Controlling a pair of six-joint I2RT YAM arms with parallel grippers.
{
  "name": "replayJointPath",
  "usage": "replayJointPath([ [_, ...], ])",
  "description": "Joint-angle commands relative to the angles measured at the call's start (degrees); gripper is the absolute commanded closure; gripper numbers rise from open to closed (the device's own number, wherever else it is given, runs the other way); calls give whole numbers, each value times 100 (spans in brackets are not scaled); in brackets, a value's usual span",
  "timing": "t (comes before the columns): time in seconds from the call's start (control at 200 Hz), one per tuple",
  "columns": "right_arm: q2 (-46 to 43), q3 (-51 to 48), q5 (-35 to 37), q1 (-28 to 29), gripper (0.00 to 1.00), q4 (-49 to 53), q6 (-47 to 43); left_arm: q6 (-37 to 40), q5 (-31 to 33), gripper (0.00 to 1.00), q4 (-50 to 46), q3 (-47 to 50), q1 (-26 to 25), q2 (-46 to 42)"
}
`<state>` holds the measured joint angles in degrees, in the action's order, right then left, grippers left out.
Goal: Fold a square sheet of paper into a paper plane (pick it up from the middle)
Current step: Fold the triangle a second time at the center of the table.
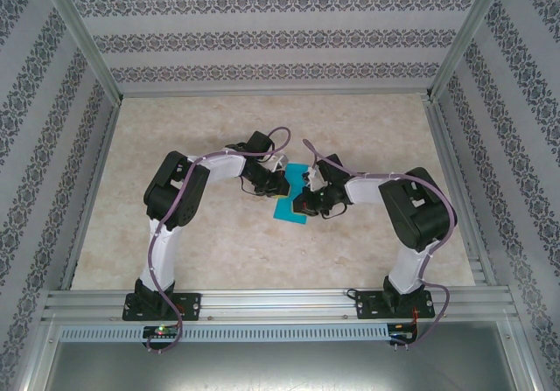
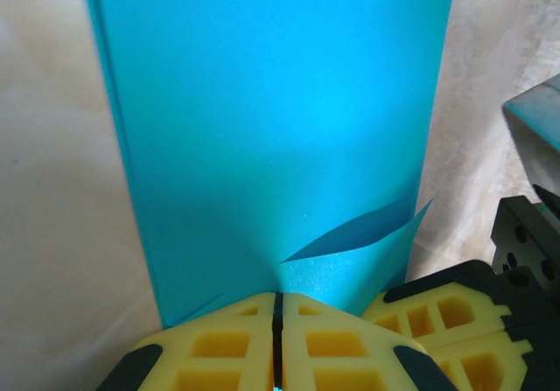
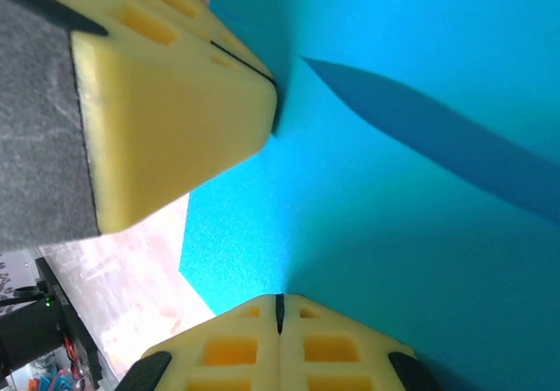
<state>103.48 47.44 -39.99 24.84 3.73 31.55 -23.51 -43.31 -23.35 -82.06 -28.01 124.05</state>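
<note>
Paper (image 1: 291,209) sits between my two grippers near the middle of the table (image 1: 210,129). It is low over the surface, and I cannot tell whether it touches.

The left gripper (image 2: 276,317) is at the near edge, its yellow fingers (image 2: 219,343) slightly apart. A small corner flap curls up just beside them. The right gripper (image 3: 280,317) is closed tight on the paper's edge, close beside the left one.

From the left wrist camera the paper's left side looks doubled, so I judge a fold is in hand and no plane exists yet. To do it well, I would:

- move both arms together so the paper stays flat, neither slack nor strained;
- line the edges up before pressing any crease;
- flatten that curled corner first, or it will crease crooked;
- mind the fingers, since the two grippers are nearly touching.

Count: one paper, two grippers with only the right gripping it, and two yellow fingers on each.
</note>
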Motion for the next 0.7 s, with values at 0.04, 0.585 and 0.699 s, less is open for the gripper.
replayJointPath([
  [0.04, -110, -560, 162, -91, 100, 543, -180, 127, 907, 89, -686, -13, 133, 378],
  [0.585, -276, -930, -149, -141, 100, 153, -53, 112, 1256, 88, -1142, -925, 401, 89],
  [0.699, -275, -921, -193, -146, 100, 70, -2, 115, 1167, 88, -1226, -1062, 402, 36],
])
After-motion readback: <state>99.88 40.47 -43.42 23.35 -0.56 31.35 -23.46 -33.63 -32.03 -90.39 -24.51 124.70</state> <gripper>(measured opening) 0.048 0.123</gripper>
